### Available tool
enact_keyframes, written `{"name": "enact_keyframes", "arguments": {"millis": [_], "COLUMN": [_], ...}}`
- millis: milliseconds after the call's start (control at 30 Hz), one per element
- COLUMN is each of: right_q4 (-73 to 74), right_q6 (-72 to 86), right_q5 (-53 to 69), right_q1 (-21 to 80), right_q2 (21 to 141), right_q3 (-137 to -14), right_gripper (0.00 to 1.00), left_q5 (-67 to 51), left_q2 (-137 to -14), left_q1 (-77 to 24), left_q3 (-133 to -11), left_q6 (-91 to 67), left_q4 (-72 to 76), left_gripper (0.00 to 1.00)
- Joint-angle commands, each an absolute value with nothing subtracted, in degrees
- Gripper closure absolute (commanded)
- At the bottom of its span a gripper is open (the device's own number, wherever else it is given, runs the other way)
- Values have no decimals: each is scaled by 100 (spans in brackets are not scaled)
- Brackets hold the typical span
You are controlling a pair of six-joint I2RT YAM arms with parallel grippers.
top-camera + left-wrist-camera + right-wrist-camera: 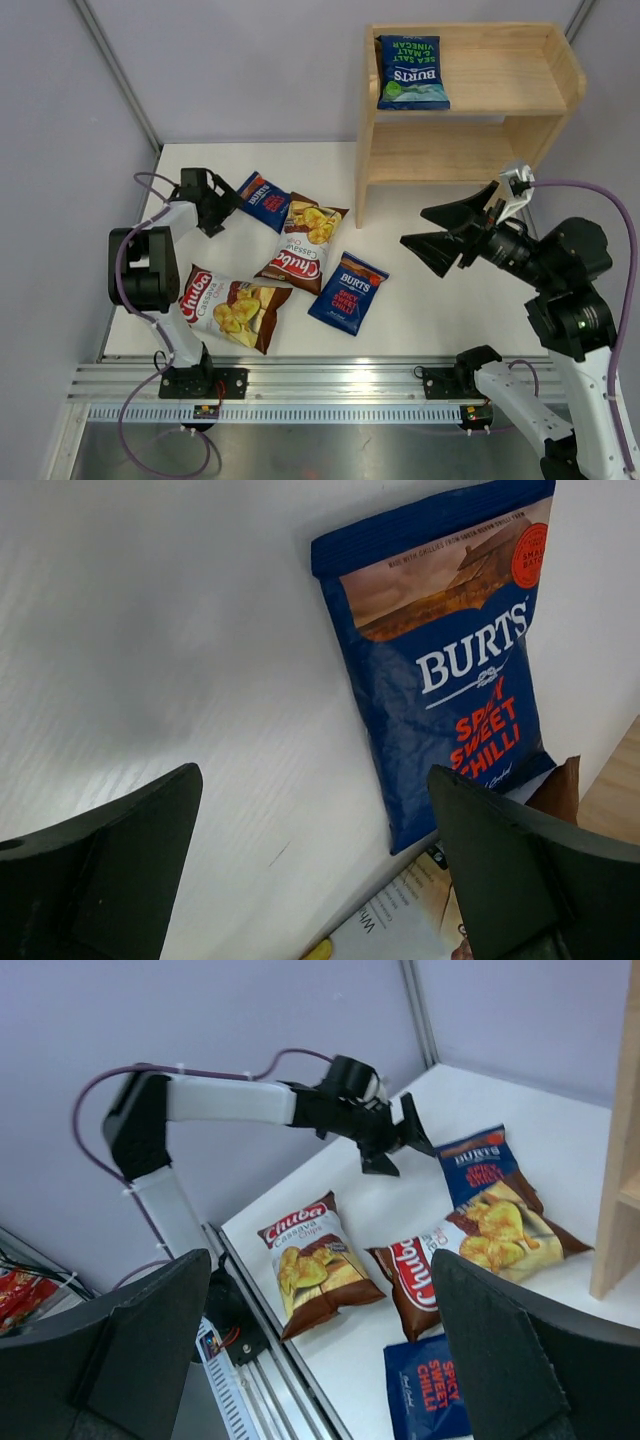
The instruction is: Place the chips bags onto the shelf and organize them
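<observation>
Scanning top view first: green Burts bag [411, 72] is seen on upper tier of shelf [505, 85], pushed to the left end, prob. so room is left beside it for the rest. Four bags are left on table [420, 310]: far Burts bag [265, 200], centre Chuba bag [304, 243], near-left Chuba bag [232, 308], near Burts bag [348, 292]. Left pincer [228, 208] is held spread just beside far Burts bag, on its left. It is judged to be not yet lined up for a pick. Right pincer [412, 227] is also spread, raised in front of shelf w/ nothing between its fingers.

Left wrist view: far Burts bag [440, 670] is found ahead and right of the gap, not between the fingers. Its lower corner is met by centre Chuba bag [395, 925]; touching or overlapped can't be told.

Right wrist view: all 4 table bags are seen beyond the spread fingers, well apart from right pincer.
</observation>
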State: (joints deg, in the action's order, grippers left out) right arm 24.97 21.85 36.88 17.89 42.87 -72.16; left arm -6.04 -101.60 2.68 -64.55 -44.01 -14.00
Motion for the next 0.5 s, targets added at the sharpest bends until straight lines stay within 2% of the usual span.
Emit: {"name": "enact_keyframes", "arguments": {"millis": [0, 133, 333, 467], "right_q4": [1994, 2145, 1995, 1855], "right_q6": [2251, 2109, 2241, 2320], "right_q5": [4123, 3867, 3894, 3920], "right_q1": [1811, 1811, 1811, 1811], "right_q2": [4052, 3868, 3858, 3823], "right_q3": [-7084, -6935, -6724, -6627], "right_gripper": [1, 1, 0, 1], "left_q5": [-652, 174, 535, 852], "left_q2": [-10388, -10731, -11232, -11504], "left_q1": [159, -281, -483, -536], "left_q3": [-6890, -7470, -7830, -8050], "left_q6": [-4878, -4878, -5238, -5370], "left_q4": [-782, -1440, -1739, -2056], "left_gripper": [1, 1, 1, 5]}}
